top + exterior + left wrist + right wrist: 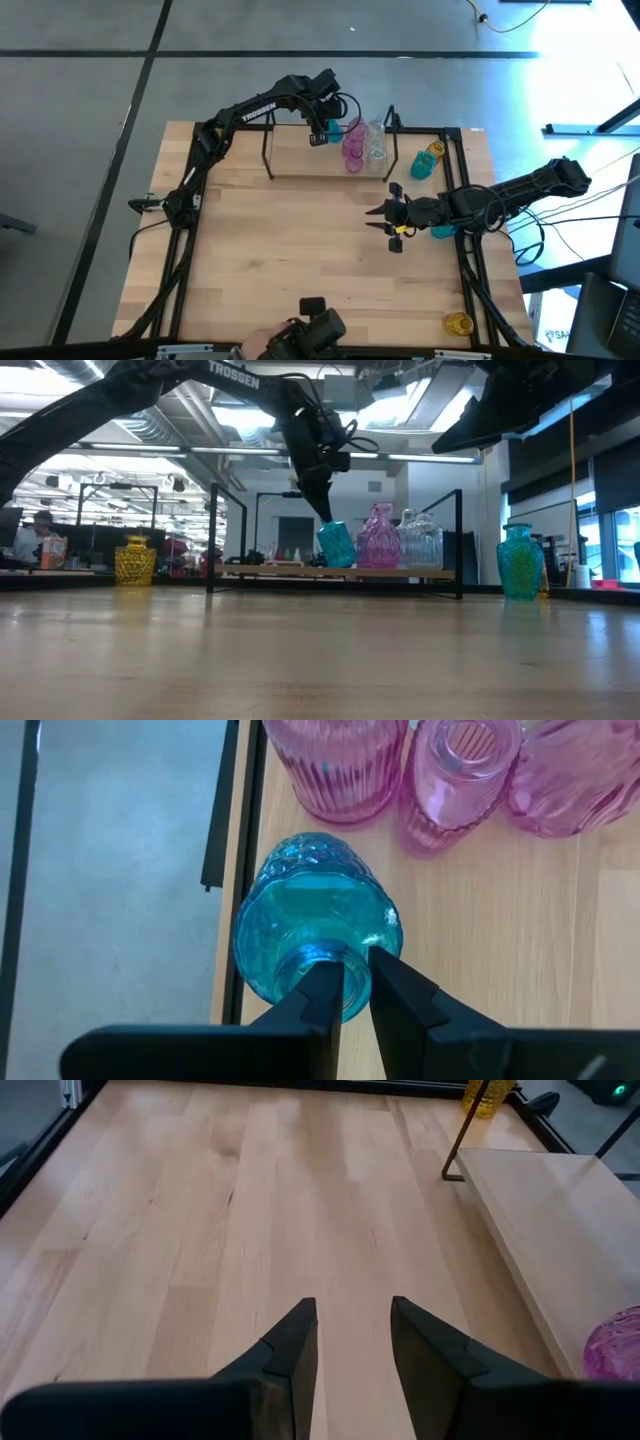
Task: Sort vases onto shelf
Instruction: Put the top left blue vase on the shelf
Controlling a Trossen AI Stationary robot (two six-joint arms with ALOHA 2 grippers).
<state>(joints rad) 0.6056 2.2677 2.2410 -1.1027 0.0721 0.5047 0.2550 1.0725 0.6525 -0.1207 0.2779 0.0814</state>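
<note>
The shelf (320,168) stands at the table's far side. My left gripper (322,128) is shut on a teal vase (315,915) over the shelf's middle, which also shows in the low view (336,544). Pink vases (352,145) and clear vases (376,143) stand on their bases on the board just to its right. My right gripper (380,221) hovers open and empty over the table's right middle, also seen in its wrist view (350,1342). My left gripper holds the teal vase by its mouth end (345,970), the fingers (322,992) close together there. The fingers pinch the rim, one inside the mouth and one outside. They come from above, slanting down. The vase hangs tilted, its base (340,563) low over the board.
A teal vase (420,167) and a yellow vase (432,152) are at the shelf's right end. Another teal vase (441,232) stands under my right arm. A yellow vase (458,322) stands at the near right corner. The shelf's black wire uprights (268,150) rise at each end.
</note>
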